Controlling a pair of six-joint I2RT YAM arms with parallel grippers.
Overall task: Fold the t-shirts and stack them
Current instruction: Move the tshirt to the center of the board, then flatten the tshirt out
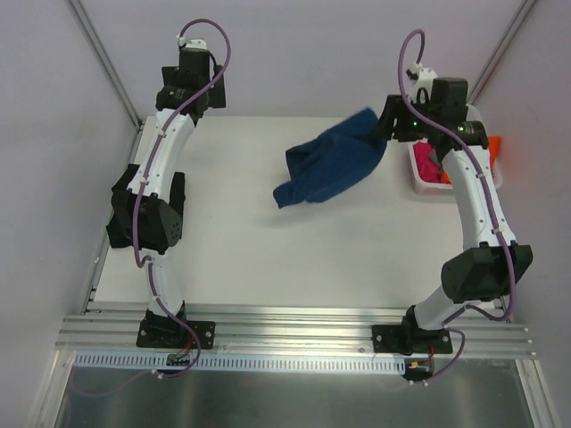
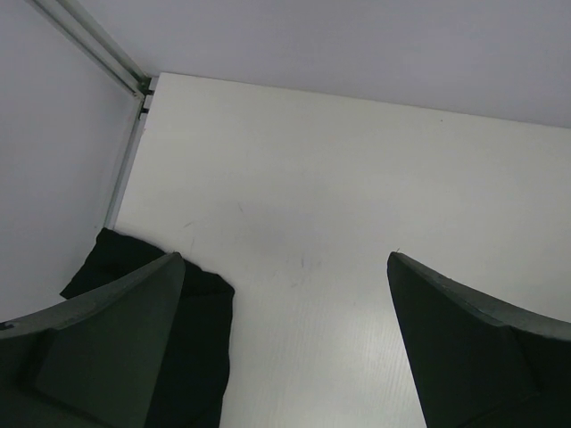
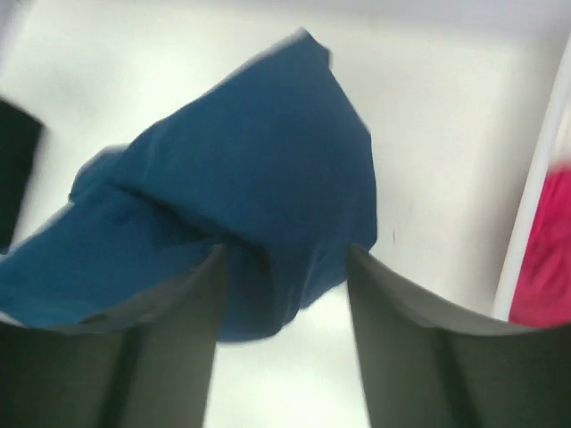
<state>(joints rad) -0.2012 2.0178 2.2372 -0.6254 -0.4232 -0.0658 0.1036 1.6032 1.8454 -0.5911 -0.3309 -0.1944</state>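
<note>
Looks early: navy t-shirt (image 1: 330,165) unfolded at 1 o'clock, your right hand (image 3: 285,294) parted around it; left hand (image 2: 285,339) wide open, empty; no stack visible.

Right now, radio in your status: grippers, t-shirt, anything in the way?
Left gripper open, empty. Right gripper open over navy blue t-shirt, crumpled in midair. White basket close right, not blocking.
</note>
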